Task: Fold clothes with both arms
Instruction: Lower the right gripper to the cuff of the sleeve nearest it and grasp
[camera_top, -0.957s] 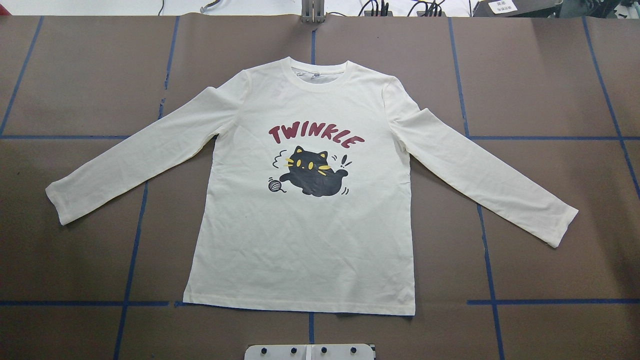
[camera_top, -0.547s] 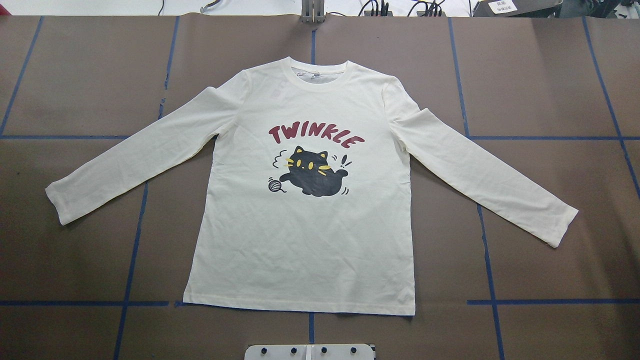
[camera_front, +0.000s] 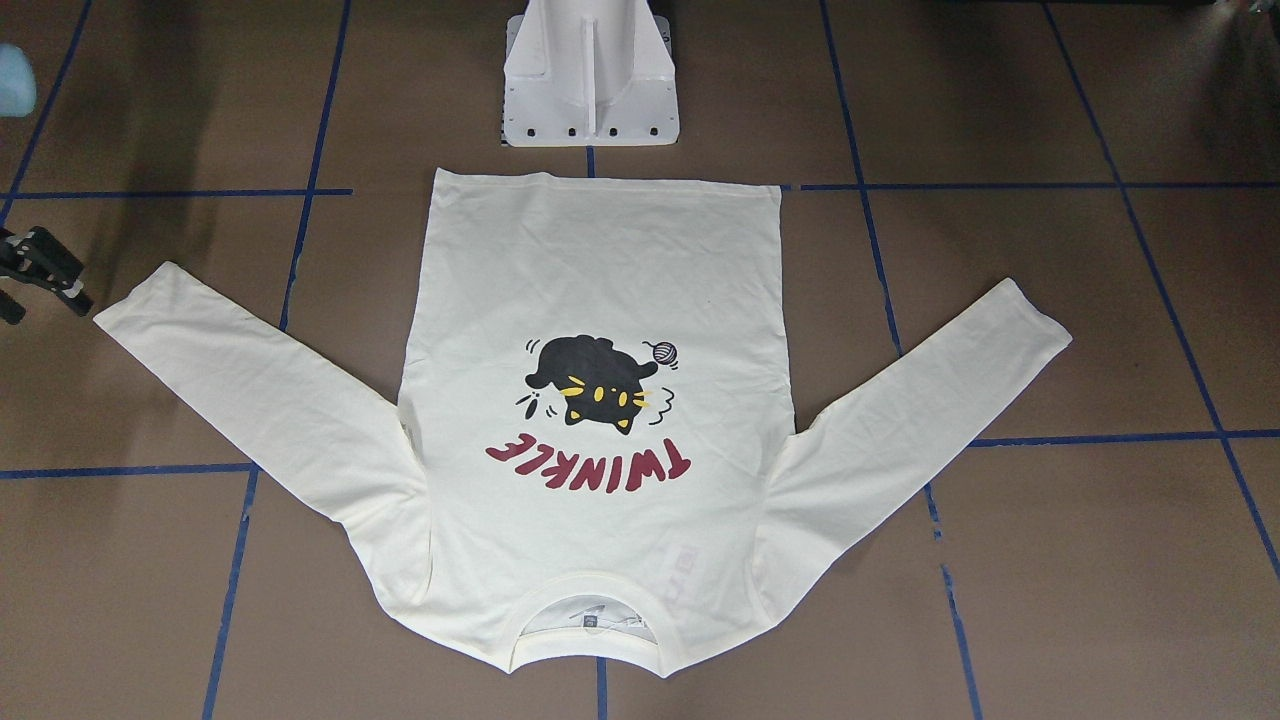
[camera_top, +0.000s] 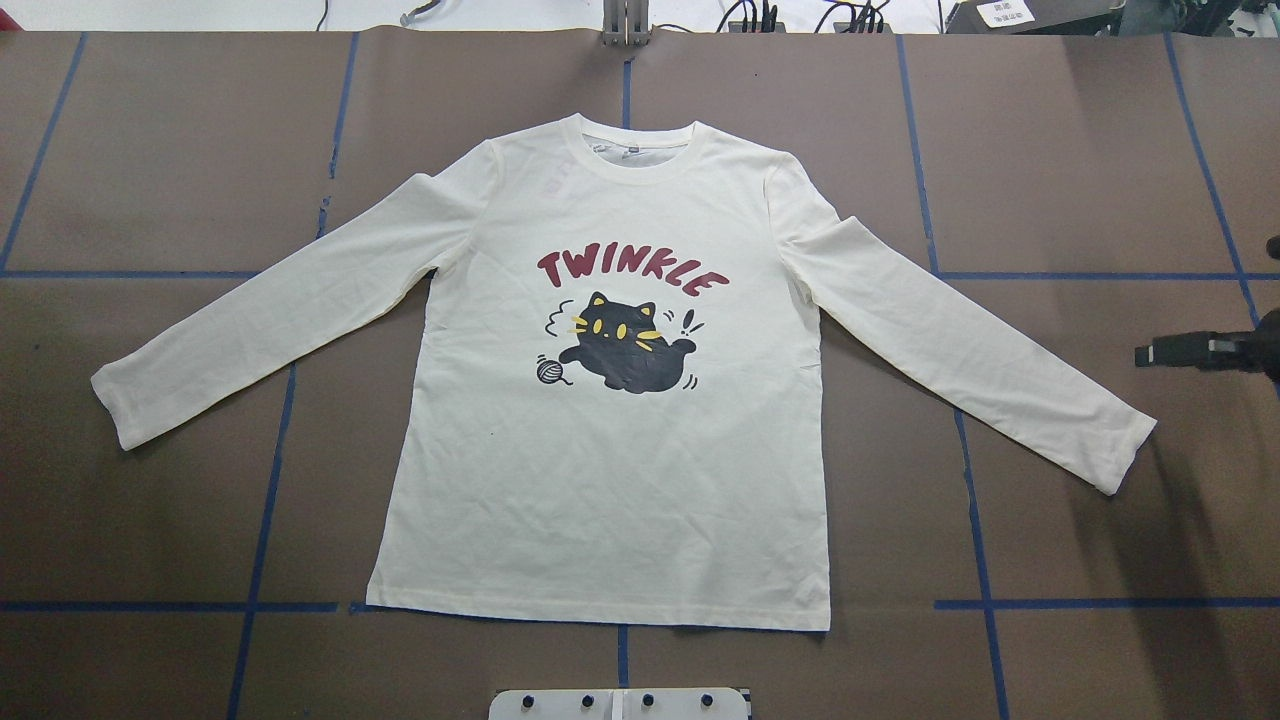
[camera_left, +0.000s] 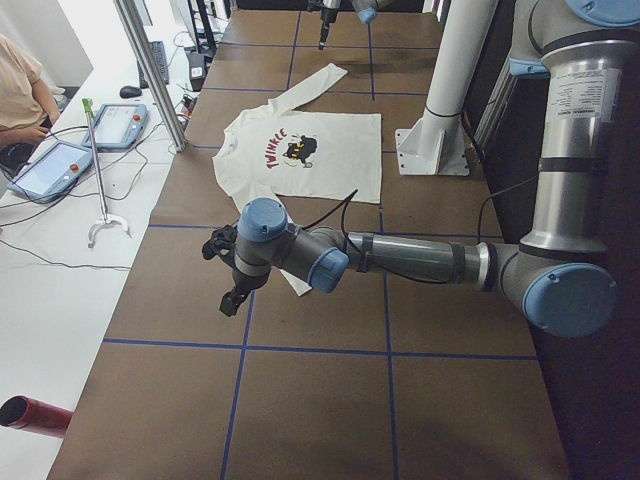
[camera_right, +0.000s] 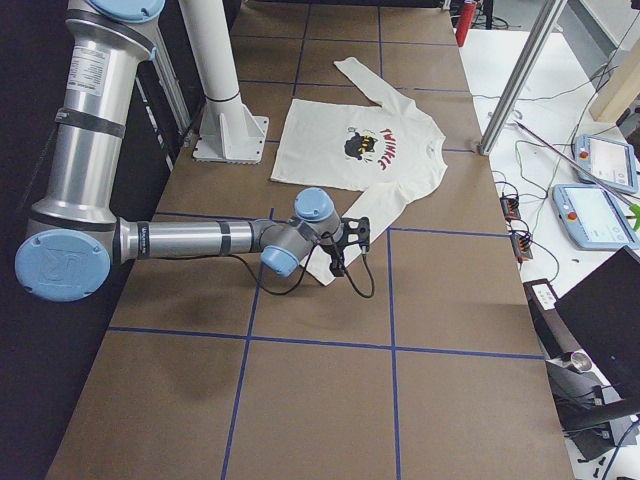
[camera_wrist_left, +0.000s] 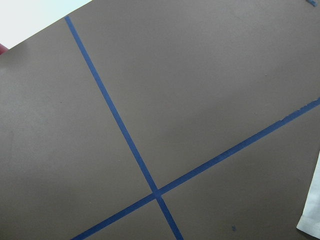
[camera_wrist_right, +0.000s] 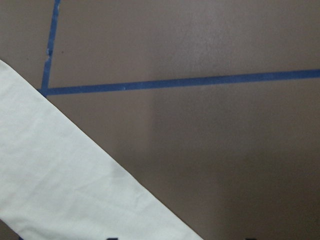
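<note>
The right gripper, jaws apart, has newly entered over the right edge of the table near a cuff of the shirt, which still lies flat, print-up, at mid-table, while the left gripper, its state impossible to tell, hangs near the opposite cuff.

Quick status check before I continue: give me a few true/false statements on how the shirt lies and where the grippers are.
1. The shirt lies flat, print side up. True.
2. The right gripper grips a cuff. False: it hangs over bare table beside the sleeve, holding nothing.
3. The hem is the edge nearest the white pedestal. True.
4. One sleeve is folded across the chest. False: both lie spread outward.
5. Both grippers show in the overhead view. False: only the right one does; the left gripper shows in the exterior left view.
</note>
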